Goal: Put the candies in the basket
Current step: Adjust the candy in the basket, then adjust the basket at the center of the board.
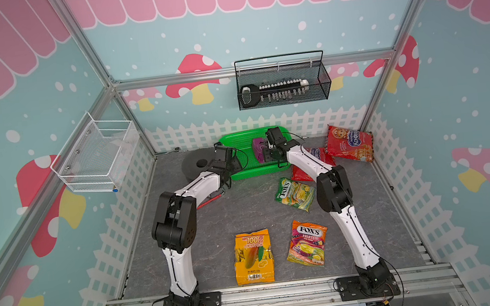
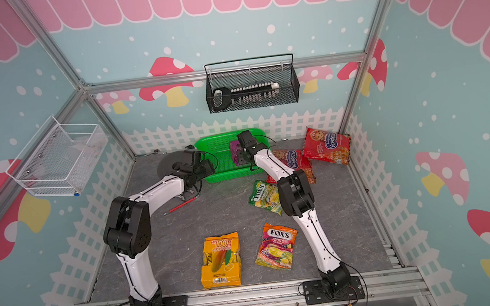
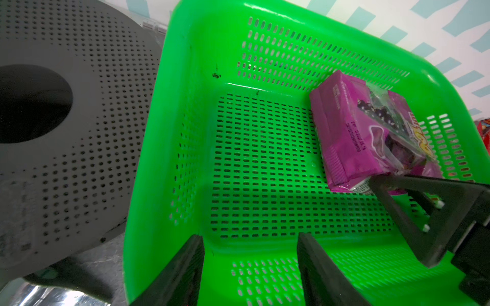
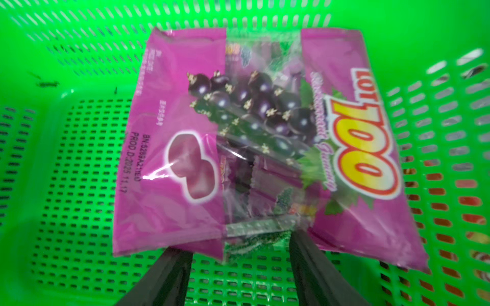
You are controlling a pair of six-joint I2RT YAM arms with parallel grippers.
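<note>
The purple "100" pack (image 4: 238, 145) lies inside the green basket (image 4: 79, 185), just ahead of the right gripper (image 4: 237, 254). The pack's near edge crosses the tips of the two black fingers (image 4: 313, 265). They stand well apart along the pack's width, so the jaws are open and pinch nothing. From the left wrist view the pack (image 3: 366, 137) sits toward the side of the basket nearer the right arm, up against the perforated wall (image 3: 450, 137), with one right finger (image 3: 397, 206) at its edge.

It is a glossy magenta bag with a clear middle window, a cluster of dark berries, two pink gummies drawn on one side and a yellow-and-red "LOT 100" logo (sideways in the right wrist view). Small date print runs along one side.

The left gripper (image 3: 252, 238) hangs over the basket's near wall (image 3: 265, 273). Its jaws are spread and hold nothing, and the pack is well off to one side of them.

In a top view the basket (image 1: 240, 176) stands at the back of the grey floor, beside a dark perforated disc (image 1: 192, 165). The other candies are outside it:
- One red cookie bag (image 1: 349, 143) leans at the back fence.
- A second red cookie bag (image 2: 292, 161) lies partly under the right arm.
- The green-yellow Fox's bag (image 1: 295, 194) lies out in front of the basket.
- The orange Fox's bag (image 1: 307, 243) and the orange "100" pack (image 1: 253, 257) lie side by side nearest the arm bases.

A red pen (image 1: 210, 201) lies under the left arm.
</note>
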